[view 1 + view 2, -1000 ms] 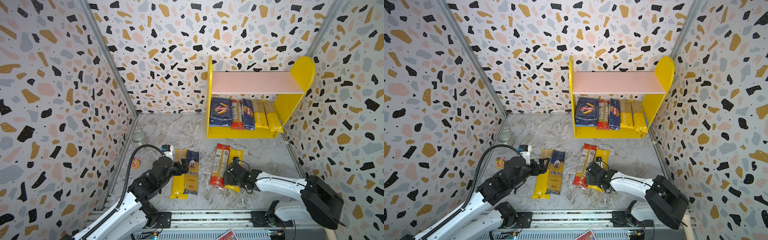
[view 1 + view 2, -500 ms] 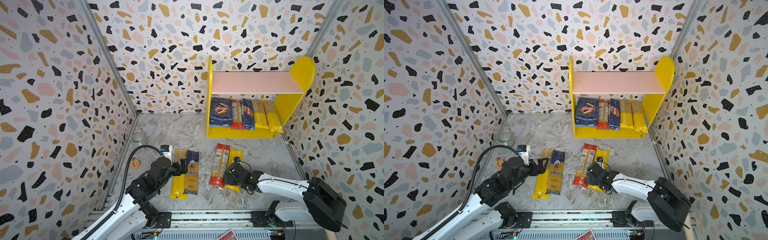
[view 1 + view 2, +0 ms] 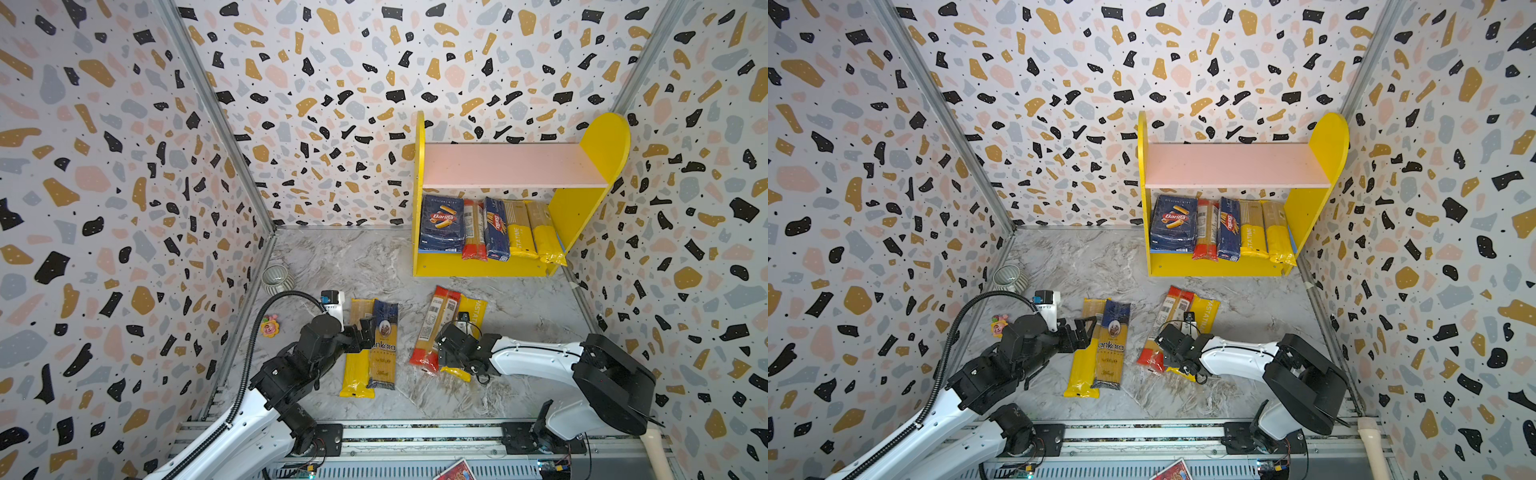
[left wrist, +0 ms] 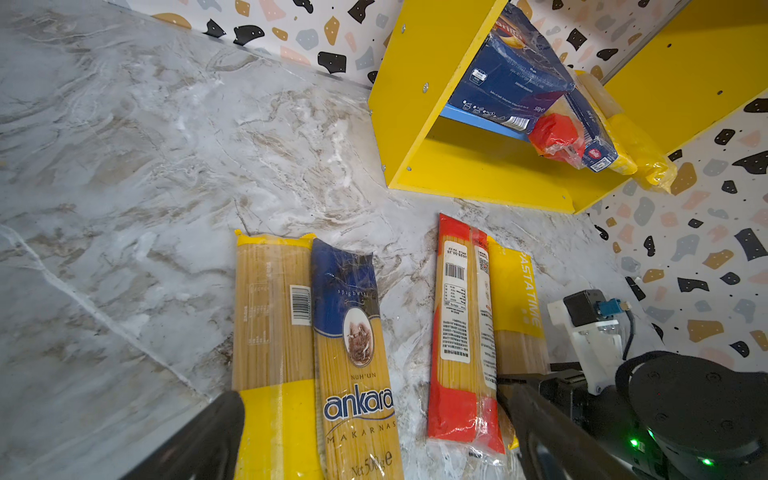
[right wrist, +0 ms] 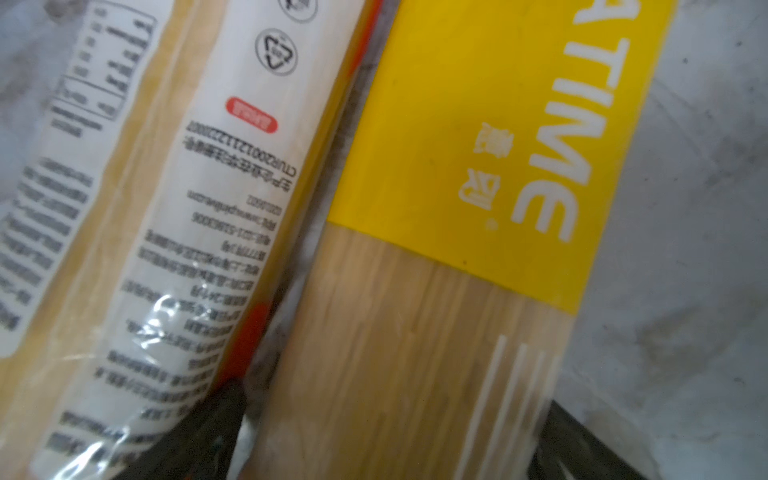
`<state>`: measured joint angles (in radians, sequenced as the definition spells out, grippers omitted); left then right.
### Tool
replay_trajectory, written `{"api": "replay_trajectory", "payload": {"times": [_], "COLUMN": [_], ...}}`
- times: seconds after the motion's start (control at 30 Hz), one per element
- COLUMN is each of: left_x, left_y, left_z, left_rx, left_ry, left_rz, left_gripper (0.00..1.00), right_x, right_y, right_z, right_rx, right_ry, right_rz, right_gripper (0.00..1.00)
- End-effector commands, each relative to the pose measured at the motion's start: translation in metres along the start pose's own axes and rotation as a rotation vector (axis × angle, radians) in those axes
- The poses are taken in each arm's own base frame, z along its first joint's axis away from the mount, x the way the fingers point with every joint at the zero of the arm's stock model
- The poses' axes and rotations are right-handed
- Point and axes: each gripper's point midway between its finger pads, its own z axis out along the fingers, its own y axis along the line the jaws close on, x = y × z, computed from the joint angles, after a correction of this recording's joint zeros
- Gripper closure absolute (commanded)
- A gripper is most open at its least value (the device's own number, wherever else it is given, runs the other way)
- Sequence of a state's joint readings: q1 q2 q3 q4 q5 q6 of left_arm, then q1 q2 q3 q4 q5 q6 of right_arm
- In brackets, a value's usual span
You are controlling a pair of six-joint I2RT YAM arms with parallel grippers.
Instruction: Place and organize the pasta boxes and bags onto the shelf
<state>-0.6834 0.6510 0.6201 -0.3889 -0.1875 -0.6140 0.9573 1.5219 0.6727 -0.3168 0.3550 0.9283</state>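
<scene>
Slim glossy bags (image 3: 434, 328) on veined marbled tabletop (image 3: 353, 257)

Yellow-ended clear spaghetti pack (image 3: 476, 307), lower ctr: glossy plastic film; yellow-sided two-tier shelf (image 3: 478, 268), upper rt: matt painted board; grey marble-look tabletop (image 3: 353, 257): smooth w/ slight sheen.

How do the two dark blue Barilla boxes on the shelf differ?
The rigatoni box is wide, beside a yellow side panel; the spaghetti box is narrow, between a red-ended bag and a yellow-ended bag. Both are dark blue with red logos, on the lower tier of the shelf.
</scene>
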Motion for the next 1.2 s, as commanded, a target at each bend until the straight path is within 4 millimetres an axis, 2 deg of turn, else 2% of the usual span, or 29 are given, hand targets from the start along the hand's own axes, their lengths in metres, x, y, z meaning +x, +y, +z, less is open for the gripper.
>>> {"api": "replay_trajectory", "payload": {"times": [0.0, 0.1, 0.23, 0.4, 0.53, 0.7, 1.0, 1.17], "left_x": [-0.007, -0.007, -0.008, -0.008, -0.011, -0.015, -0.026, -0.032], "left_y": [-0.007, -0.009, -0.010, -0.010, -0.009, -0.008, -0.011, -0.012], "left_z": [-0.004, -0.005, -0.007, -0.009, -0.012, -0.014, -0.016, -0.015], "left_rx": [0.034, 0.043, 0.056, 0.056, 0.047, 0.034, 0.016, 0.002], "left_ry": [-0.020, -0.020, -0.023, -0.025, -0.029, -0.036, -0.048, -0.048], "left_rz": [0.014, 0.016, 0.014, 0.012, 0.010, 0.007, -0.002, -0.001], "left_gripper": [0.00, 0.01, 0.00, 0.00, 0.00, 0.01, 0.00, 0.00], "right_x": [0.083, 0.096, 0.105, 0.099, 0.083, 0.056, 0.007, -0.008], "right_y": [-0.044, -0.045, -0.044, -0.027, -0.003, 0.014, 0.020, 0.019], "right_z": [0.022, 0.027, 0.028, 0.017, -0.006, -0.034, -0.074, -0.085], "right_rx": [0.137, 0.127, 0.096, -0.021, -0.190, -0.359, -0.654, -0.758], "right_ry": [0.298, 0.338, 0.362, 0.336, 0.272, 0.185, 0.061, 0.036], "right_rz": [-0.097, -0.098, -0.100, -0.085, -0.055, -0.013, 0.096, 0.124], "right_gripper": [0.09, 0.26, 0.57, 0.75, 0.76, 0.82, 0.84, 0.85]}}
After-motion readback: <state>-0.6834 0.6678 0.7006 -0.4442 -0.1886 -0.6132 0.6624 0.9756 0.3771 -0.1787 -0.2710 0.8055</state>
